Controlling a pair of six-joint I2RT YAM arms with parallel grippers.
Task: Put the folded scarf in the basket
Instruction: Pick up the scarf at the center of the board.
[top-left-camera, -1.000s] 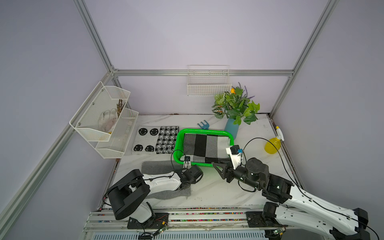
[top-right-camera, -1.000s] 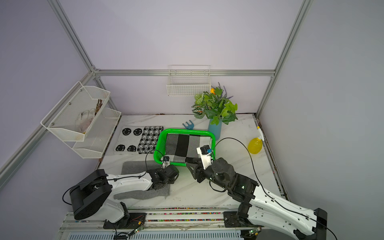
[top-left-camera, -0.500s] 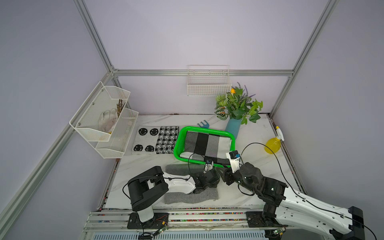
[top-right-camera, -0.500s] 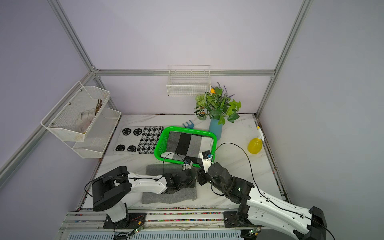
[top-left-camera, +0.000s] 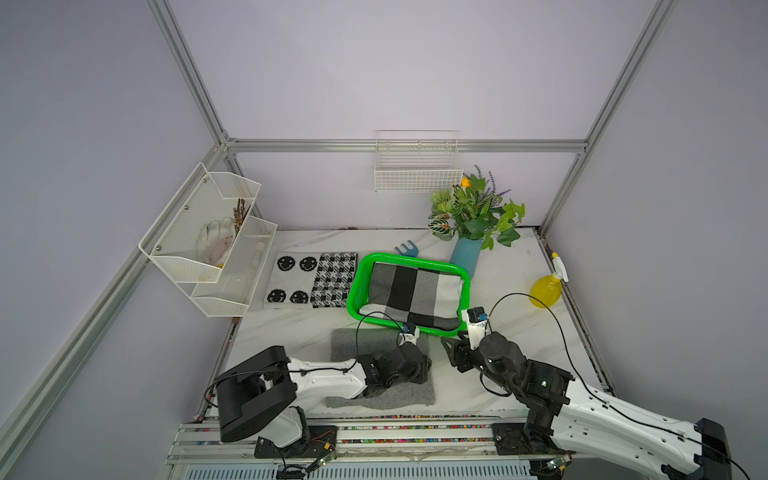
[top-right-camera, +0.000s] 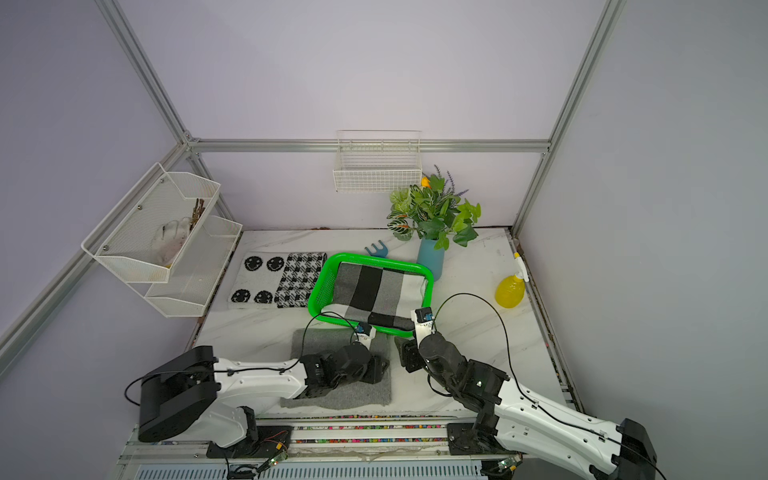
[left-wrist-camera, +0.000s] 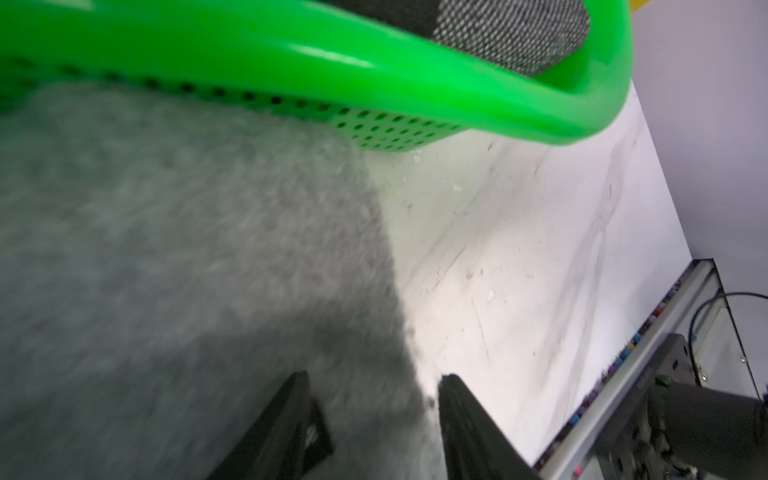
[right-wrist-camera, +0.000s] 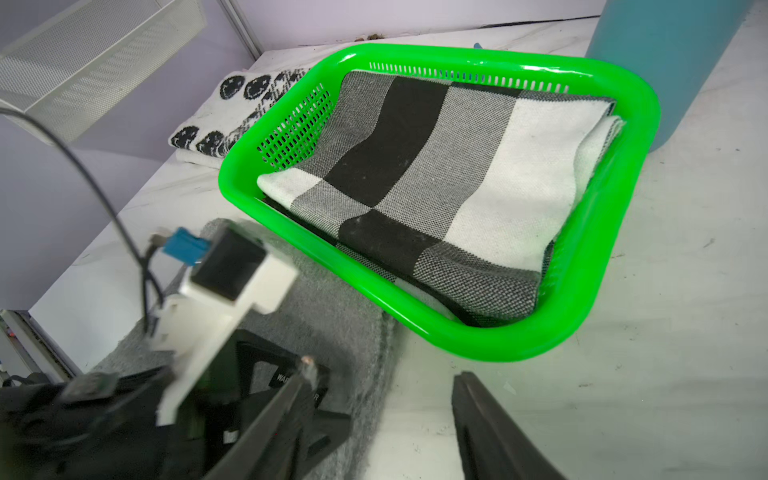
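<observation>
A grey folded scarf (top-left-camera: 382, 345) (top-right-camera: 332, 340) lies flat on the table just in front of the green basket (top-left-camera: 353, 286) (top-right-camera: 318, 291). A second folded scarf, checked black, grey and white (top-left-camera: 415, 291) (right-wrist-camera: 415, 166), lies inside the basket. My left gripper (top-left-camera: 424, 369) (left-wrist-camera: 374, 378) hovers open over the grey scarf's (left-wrist-camera: 166, 228) right edge, one finger above the cloth, the other above bare table, gripping nothing. My right gripper (top-left-camera: 451, 353) (right-wrist-camera: 382, 370) is open over the table beside that edge, near the basket's (right-wrist-camera: 498, 345) front right corner.
Left of the basket lie a smiley-face cloth (top-left-camera: 291, 280) and a houndstooth cloth (top-left-camera: 334, 278). Behind it are a blue fork tool (top-left-camera: 406, 249) and a plant in a blue vase (top-left-camera: 467, 253). A yellow spray bottle (top-left-camera: 546, 289) stands far right. A white mesh rack (top-left-camera: 208, 245) hangs left.
My left gripper swung from the basket's front left corner to the right and opened; the grey scarf now lies further right. My right gripper drew back slightly and opened wider.
</observation>
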